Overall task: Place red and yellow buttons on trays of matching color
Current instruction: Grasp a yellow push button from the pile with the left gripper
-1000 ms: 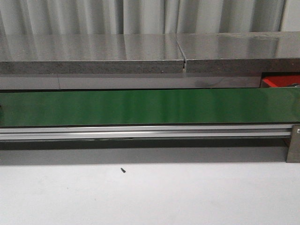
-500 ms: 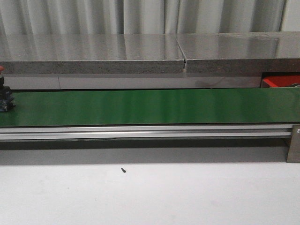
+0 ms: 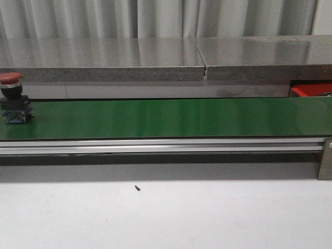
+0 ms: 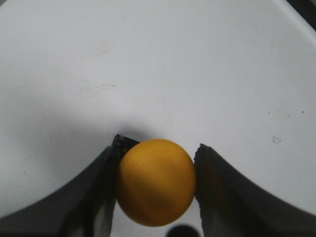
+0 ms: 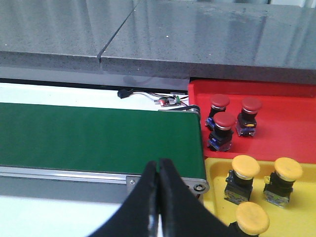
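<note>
One yellow button [image 4: 156,181]: clamped between my left fingers [image 4: 157,168] above the white counter [image 4: 163,64].
Right fingers [image 5: 159,185]: pressed together, empty, beside the yellow tray [image 5: 217,170] and red tray [image 5: 286,133].
Red button [image 3: 12,97]: far-left on the green belt [image 3: 171,118].

A lab or factory-style test cell — a green belt [image 3: 166,118] on aluminium rails [image 3: 155,146] runs across a white desk [image 3: 166,218], grey stone slabs [image 3: 104,59] behind it, a pleated curtain [image 3: 155,18] as backdrop, loose wiring and a small circuit board [image 5: 167,101] at the belt's end.
</note>
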### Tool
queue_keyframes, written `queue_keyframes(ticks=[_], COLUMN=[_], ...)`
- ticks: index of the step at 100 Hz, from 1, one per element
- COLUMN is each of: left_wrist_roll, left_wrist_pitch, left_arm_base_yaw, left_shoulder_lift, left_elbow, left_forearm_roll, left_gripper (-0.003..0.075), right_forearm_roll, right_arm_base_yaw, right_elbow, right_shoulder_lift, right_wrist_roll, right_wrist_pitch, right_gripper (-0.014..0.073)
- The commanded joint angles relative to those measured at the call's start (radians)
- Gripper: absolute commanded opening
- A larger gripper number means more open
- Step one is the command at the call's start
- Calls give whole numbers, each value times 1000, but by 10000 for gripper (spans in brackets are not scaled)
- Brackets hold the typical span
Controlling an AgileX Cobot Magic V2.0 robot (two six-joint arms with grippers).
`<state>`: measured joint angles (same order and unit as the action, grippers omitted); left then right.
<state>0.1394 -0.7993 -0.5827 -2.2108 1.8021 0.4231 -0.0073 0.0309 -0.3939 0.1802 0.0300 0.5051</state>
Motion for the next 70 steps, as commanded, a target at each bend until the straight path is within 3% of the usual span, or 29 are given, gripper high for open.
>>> queue_keyframes(ticks=[1, 23, 70], left_wrist_roll=[14, 30, 55], left_wrist_pitch=[12, -4, 94], left_arm_base_yaw=[1, 5, 46], left_shoulder_lift=[100, 210, 563], left_elbow=[30, -41, -444], left_forearm_roll=[33, 33, 71], left_gripper=[281, 281, 281], right_forearm_roll=[-4, -4, -4], right_arm_base_yaw=[-2, -2, -2], right_elbow=[-25, -25, -25], right_shoulder_lift=[9, 9, 9], right_wrist_roll=[-12, -12, -12], right_wrist_pitch=[-72, -72, -72], right_gripper=[-115, -115, -115])
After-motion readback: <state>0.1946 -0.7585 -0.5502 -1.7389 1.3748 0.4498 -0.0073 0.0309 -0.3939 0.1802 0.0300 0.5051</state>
